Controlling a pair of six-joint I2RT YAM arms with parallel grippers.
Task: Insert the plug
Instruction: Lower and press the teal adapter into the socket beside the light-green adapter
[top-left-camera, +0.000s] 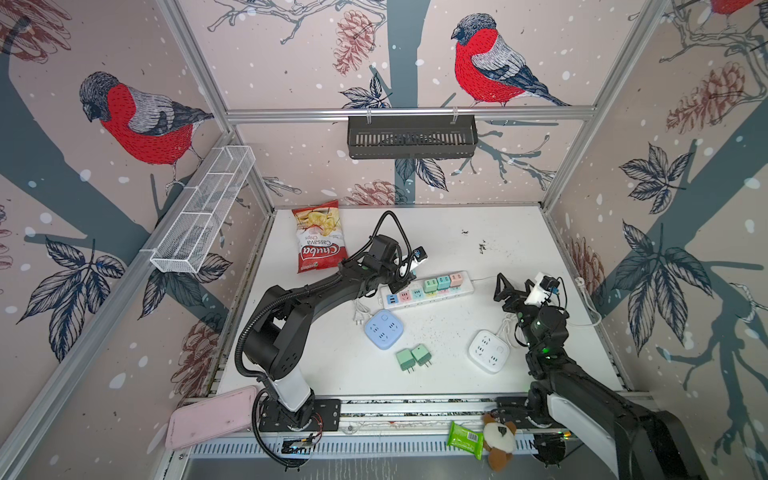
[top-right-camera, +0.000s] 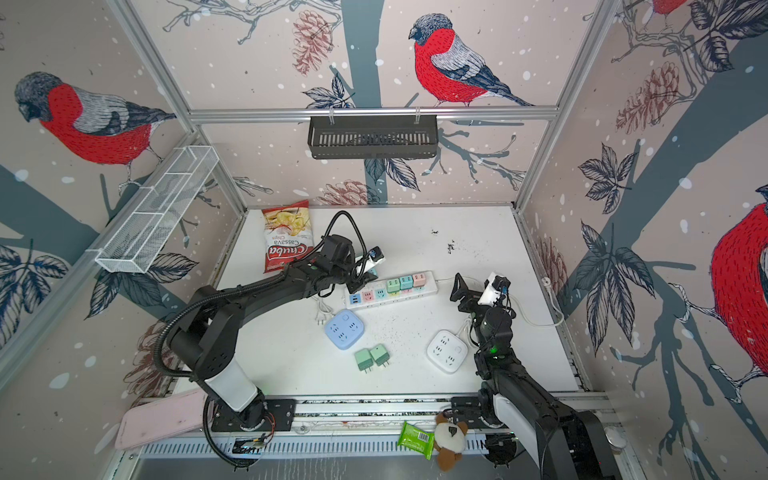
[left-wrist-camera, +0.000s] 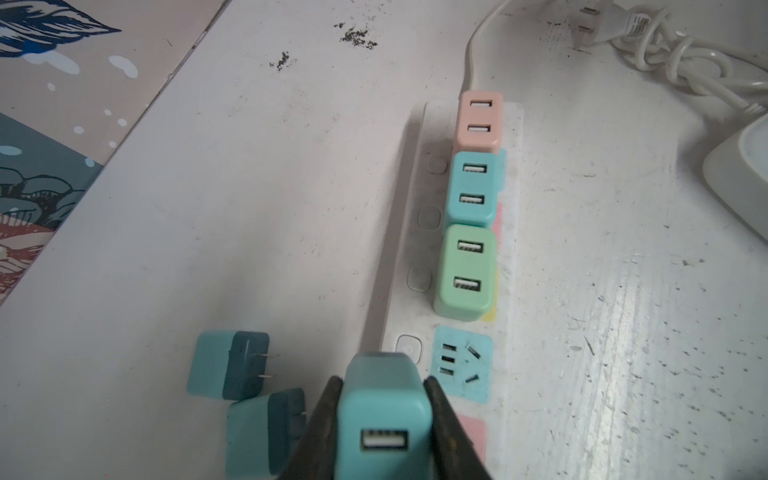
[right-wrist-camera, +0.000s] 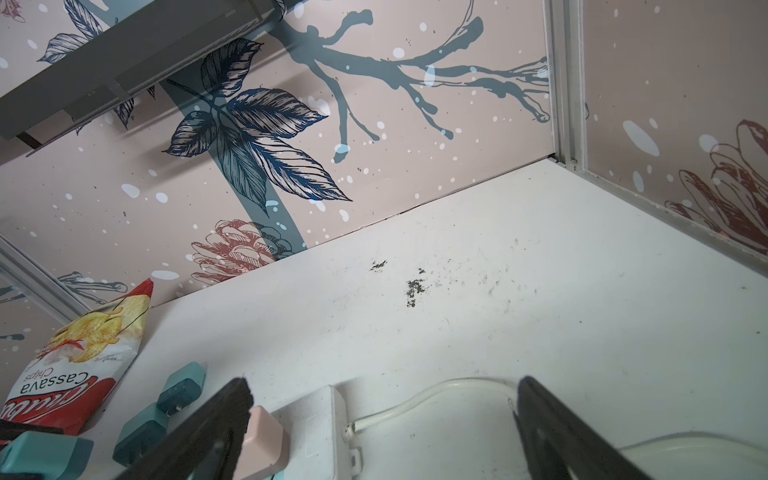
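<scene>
Near back wall (top-left-camera: 415, 174), bag (top-left-camera: 319, 237) reads "Chuba Cassava Chips"; left tool (left-wrist-camera: 382, 390) grips teal plug (left-wrist-camera: 384, 419); right tool (right-wrist-camera: 384, 388) spread

Two black jointed arms, the left arm (top-left-camera: 316, 291) carrying ribbed black cable conduit (top-left-camera: 239, 353), the right arm (top-left-camera: 582, 386) showing a green light (top-left-camera: 544, 350); both have white lower shells (top-left-camera: 293, 388) and black bolted base plates (top-left-camera: 328, 413).

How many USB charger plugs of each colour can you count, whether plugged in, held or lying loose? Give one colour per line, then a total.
Pink charger: 1
Green chargers: 3
Teal chargers: 4
Total: 8
</scene>
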